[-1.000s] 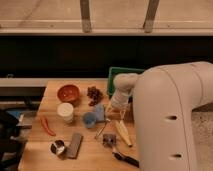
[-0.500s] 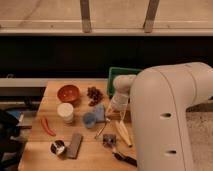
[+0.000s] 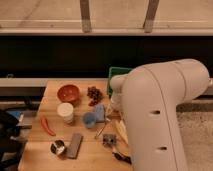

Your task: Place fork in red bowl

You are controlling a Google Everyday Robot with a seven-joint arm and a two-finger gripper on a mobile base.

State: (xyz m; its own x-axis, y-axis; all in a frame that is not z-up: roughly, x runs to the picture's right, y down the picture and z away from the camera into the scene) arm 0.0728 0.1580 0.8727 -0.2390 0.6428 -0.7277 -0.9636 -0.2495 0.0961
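Your gripper (image 3: 114,109) hangs low over the wooden table (image 3: 92,159), just right of the blue cup (image 3: 89,120), half hidden by the arm; you cannot tell how wide it stands or whether it holds anything; the fork (image 3: 101,131) lies aslant on the table beside that cup; the red bowl (image 3: 68,93) sits apart, near the far-left edge.

The gripper (image 3: 113,111) is hanging over the worktop (image 3: 92,156) toward its right edge, under the white arm (image 3: 160,115). The fork (image 3: 102,131) is lying slanted just in front of it, beside a blue cup (image 3: 90,120). The red bowl (image 3: 68,93) is sitting near the far edge, well apart from the fork.
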